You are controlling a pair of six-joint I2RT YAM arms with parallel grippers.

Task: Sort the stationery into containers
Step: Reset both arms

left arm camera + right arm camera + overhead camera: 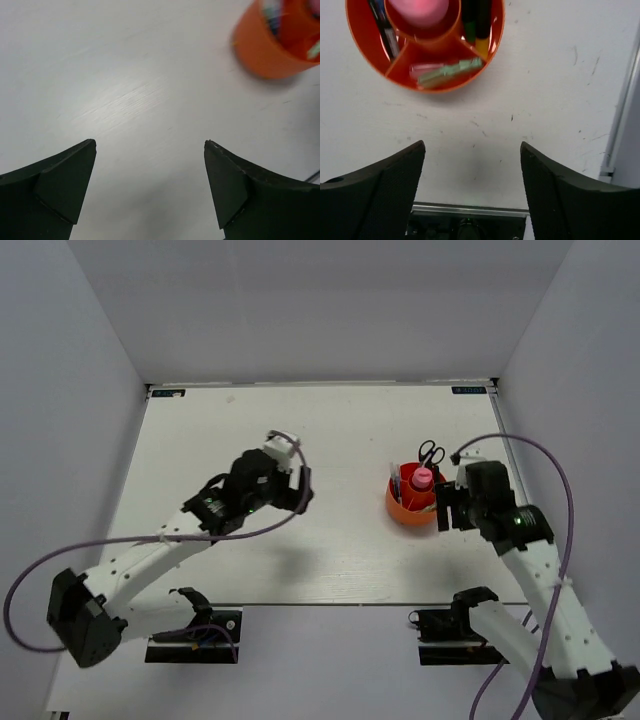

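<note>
Standing on white table [545,100], round orange-red plastic divided cup [367,55] holds stationery [450,70]; left tool [150,145] and right tool [472,145] both apart, empty.

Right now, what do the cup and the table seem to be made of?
Cup: probably plastic, glossy orange-red; light glints on its thin walls and dividers. Table: perhaps white laminate or painted board, fairly matte, with small scuffs and dark specks.

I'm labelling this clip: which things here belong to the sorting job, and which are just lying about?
Job: orange cup, scissors, pink tube, pale green marker, yellow marker, pen.
Not the job: purple cable, black arm mounts.
</note>
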